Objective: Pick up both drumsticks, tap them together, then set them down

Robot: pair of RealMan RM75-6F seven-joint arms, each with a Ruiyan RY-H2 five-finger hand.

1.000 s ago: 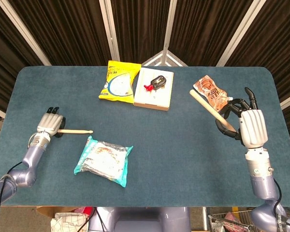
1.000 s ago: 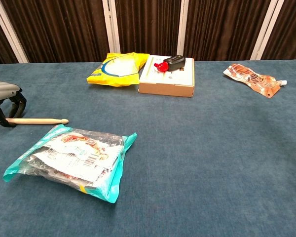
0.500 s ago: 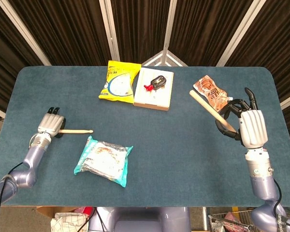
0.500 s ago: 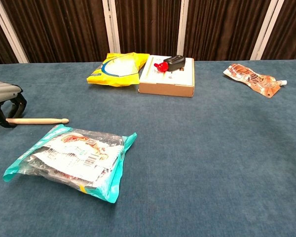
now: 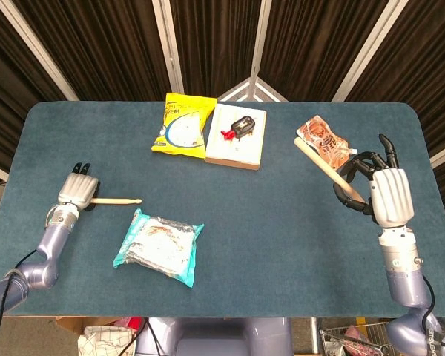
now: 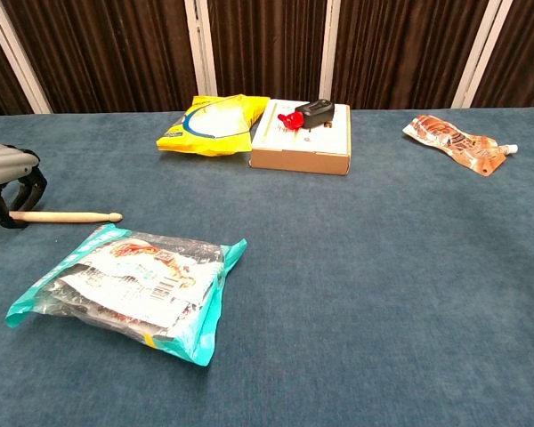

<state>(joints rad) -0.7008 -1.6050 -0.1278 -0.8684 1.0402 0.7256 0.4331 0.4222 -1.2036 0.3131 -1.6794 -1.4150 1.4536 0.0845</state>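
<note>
One drumstick (image 5: 117, 200) lies flat on the blue table (image 5: 267, 222) at the left, also seen as the drumstick (image 6: 62, 216) in the chest view. My left hand (image 5: 77, 193) sits over its butt end. The left hand (image 6: 7, 173) arches its fingers down over the stick, and I cannot see whether they grip it. At the right, my right hand (image 5: 386, 194) holds the second drumstick (image 5: 320, 165) by its lower end, raised and slanting up to the left. The chest view does not show the right hand.
A teal snack packet (image 5: 159, 246) lies just right of the left stick. At the back stand a yellow bag (image 5: 182, 124) and a white box (image 5: 237, 137) with a black and red item on it. An orange pouch (image 5: 322, 139) lies behind the raised stick.
My right hand and its drumstick have drifted slightly to the right. The left hand has shifted a little toward the table's back; its stick has barely moved.
</note>
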